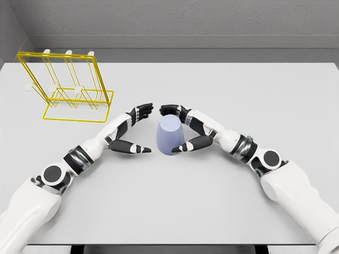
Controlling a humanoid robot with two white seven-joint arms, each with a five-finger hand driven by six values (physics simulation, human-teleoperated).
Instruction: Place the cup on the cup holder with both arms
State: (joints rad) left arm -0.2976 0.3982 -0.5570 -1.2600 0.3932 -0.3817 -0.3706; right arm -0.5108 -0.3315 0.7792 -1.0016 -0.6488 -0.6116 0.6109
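Right hand (183, 129) cups the cup (169, 136) on the table (238, 90), left hand (132, 132) open beside it; lifting onto the holder (69, 87) remains.

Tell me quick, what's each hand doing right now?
Left hand: open, holding nothing, just left of the cup.
Right hand: fingers and thumb curved around the cup; firm grasp cannot be told.

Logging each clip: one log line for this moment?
cup: upside down on table | right hand: around cup | left hand: open beside | rack: empty
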